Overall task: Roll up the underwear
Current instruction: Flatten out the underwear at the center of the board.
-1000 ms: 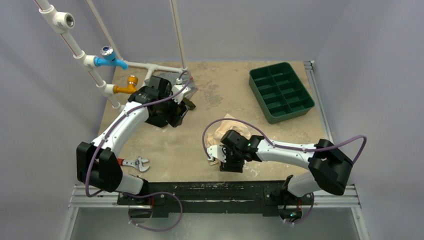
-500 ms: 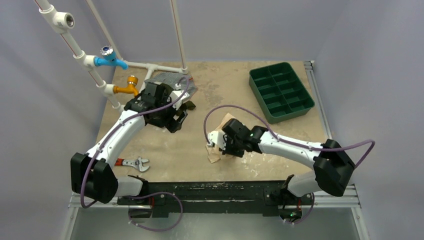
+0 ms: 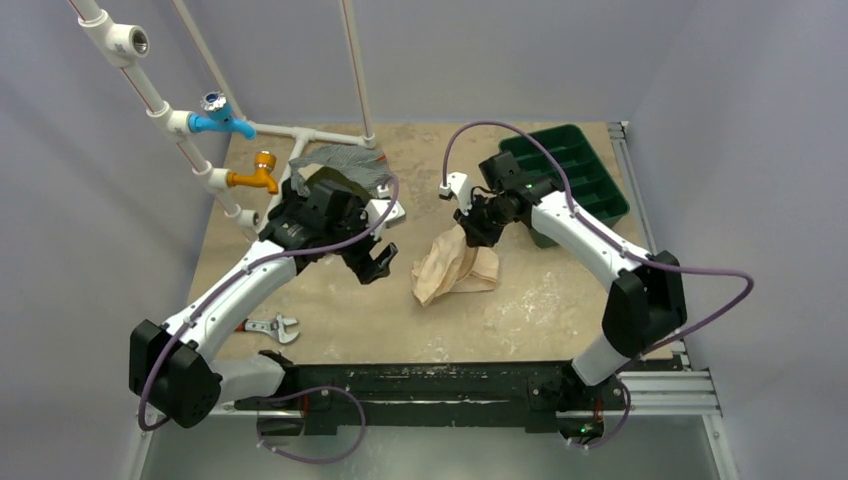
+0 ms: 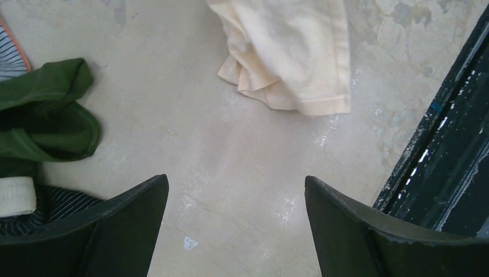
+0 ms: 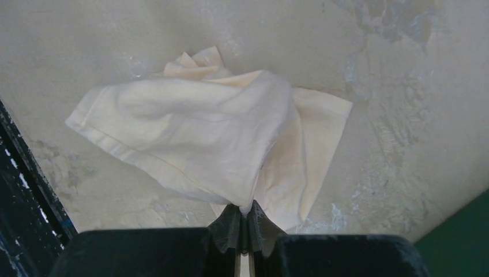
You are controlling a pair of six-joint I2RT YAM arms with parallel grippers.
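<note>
Work cell seen from above — a tan, scuffed table top [image 3: 340, 300] with pale blotches, enclosed on three sides by plain lavender-grey walls [image 3: 500, 50] under even, diffuse light. White pipes [image 3: 125, 42] with a blue tap [image 3: 215, 120] and an orange tap [image 3: 255, 172] stand at the far left corner. A black rail [image 3: 430, 378] on a metal frame [image 3: 680, 398] borders the near edge — a grey surface [image 3: 450, 455] lies below.

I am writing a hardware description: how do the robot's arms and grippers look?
The left arm and right arm have white links and black joint housings. A purple cable loops along each. The left gripper and right gripper are black, with dark wedge-shaped fingers.
</note>
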